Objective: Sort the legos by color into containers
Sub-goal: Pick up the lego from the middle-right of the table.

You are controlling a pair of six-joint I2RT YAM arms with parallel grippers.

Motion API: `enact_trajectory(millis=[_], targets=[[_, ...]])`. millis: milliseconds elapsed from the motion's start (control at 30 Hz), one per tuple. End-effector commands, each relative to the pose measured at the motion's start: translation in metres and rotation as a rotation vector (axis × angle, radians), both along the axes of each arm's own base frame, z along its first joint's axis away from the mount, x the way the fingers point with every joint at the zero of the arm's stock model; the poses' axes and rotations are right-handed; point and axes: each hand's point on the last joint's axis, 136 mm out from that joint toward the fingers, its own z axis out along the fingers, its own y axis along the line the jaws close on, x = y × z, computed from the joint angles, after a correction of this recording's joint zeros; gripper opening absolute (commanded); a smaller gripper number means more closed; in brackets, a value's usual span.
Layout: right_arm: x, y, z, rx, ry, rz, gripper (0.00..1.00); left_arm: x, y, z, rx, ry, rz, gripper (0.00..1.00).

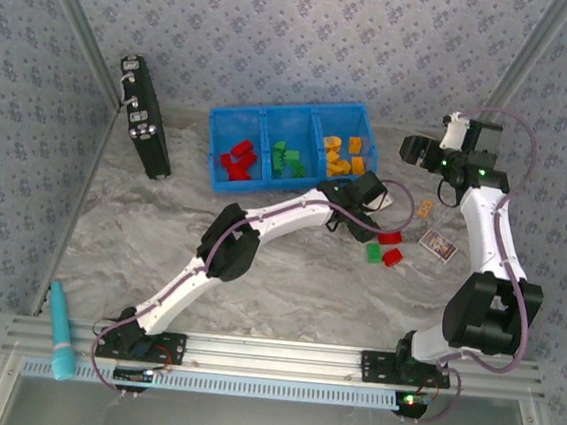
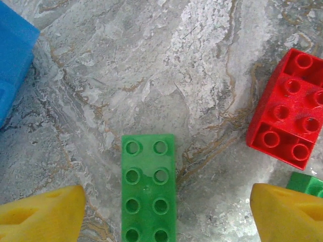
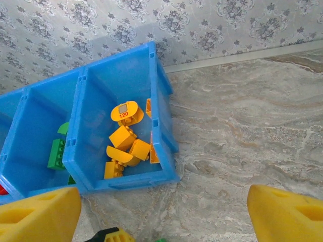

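**A:** Where are the small plastic lego bricks?

**B:** Most lie in the bright blue plastic tray of three square compartments at the back of the grey marbled table. The red bricks are in its left compartment, the green bricks in the middle one and the orange-yellow bricks in the right one. In the overhead view, a loose green brick and two loose red bricks lie close together on the table, in front of the tray's right end.

**A:** And the left claw?

**B:** The left claw is over the table between the tray and those loose bricks, its yellow fingertips spread wide. Its wrist view shows a long green eight-stud brick lying flat between them, with bare table on either side, so neither fingertip touches it. A red square-ended brick lies apart to the right. The corner of another green piece sits just beside the right fingertip.

**A:** The right claw?

**B:** The right claw is also wide open, with nothing between its fingertips. It is raised beyond the tray's right end, and its wrist view looks down into the orange-yellow compartment.

**A:** Anything else around?

**B:** A black flat case with silver latches stands left of the tray, apart from it. A small printed card lies right of the loose bricks. A teal stick-shaped tool rests at the near left edge.
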Motion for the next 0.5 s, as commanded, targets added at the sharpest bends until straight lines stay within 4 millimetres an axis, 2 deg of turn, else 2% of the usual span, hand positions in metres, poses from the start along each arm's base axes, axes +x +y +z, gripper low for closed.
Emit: enact_trajectory(millis=[0,100,367,467], targets=[[0.006,-0.001,0.016,0.003,-0.041,0.008,0.87,0.013,0.007,-0.013,0.019,-0.004,0.018,0.86],[0.007,-0.001,0.015,0.007,-0.038,0.011,0.87,0.015,0.007,-0.023,0.018,0.011,0.016,0.86],[0.004,-0.003,0.015,-0.003,-0.034,0.001,0.88,0.006,0.011,-0.047,0.051,0.089,-0.002,0.81],[0.004,-0.003,0.016,-0.002,-0.036,-0.003,0.88,0.003,0.010,-0.050,0.046,0.104,-0.004,0.72]])
